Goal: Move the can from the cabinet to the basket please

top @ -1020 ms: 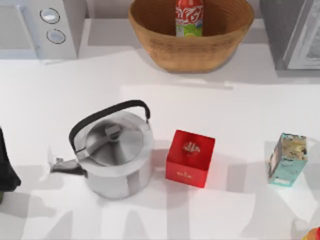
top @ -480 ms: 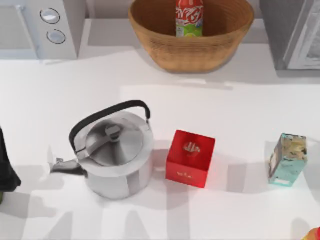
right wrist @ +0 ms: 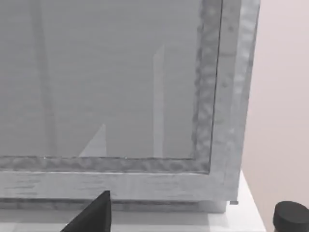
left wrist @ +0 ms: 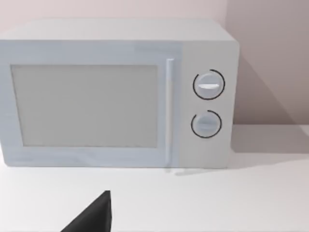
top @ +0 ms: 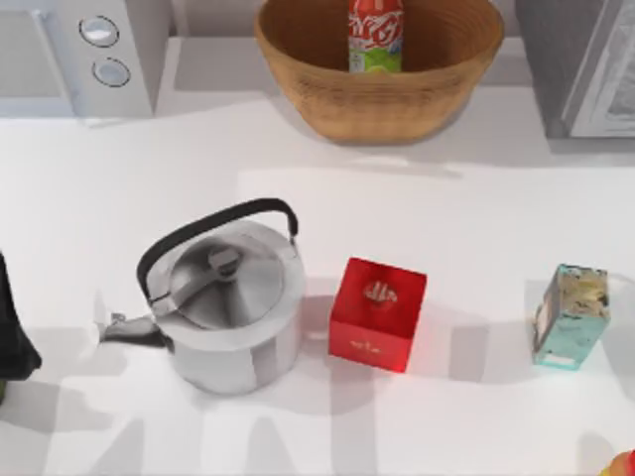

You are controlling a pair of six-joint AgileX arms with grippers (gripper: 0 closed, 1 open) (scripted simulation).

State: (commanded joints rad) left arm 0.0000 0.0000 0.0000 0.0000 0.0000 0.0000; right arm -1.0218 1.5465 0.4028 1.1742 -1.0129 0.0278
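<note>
The red can [top: 376,35] with its light green lower band stands upright inside the woven basket [top: 327,99] at the table's back middle. The dark grey cabinet [top: 548,59] sits at the back right, and its pale framed door panel [right wrist: 120,77] is close in front of the right wrist camera. A dark part of my right gripper [right wrist: 94,216] shows low in that view, away from the can. My left arm [top: 12,327] is parked at the table's left edge, and a dark part of its gripper [left wrist: 91,218] faces the white appliance.
A white appliance with two round knobs [top: 99,59] stands at the back left. A steel kettle [top: 223,307], a red cube box [top: 377,314] and a teal carton [top: 571,317] line the front half. A red-and-yellow object [top: 623,463] peeks in at the front right corner.
</note>
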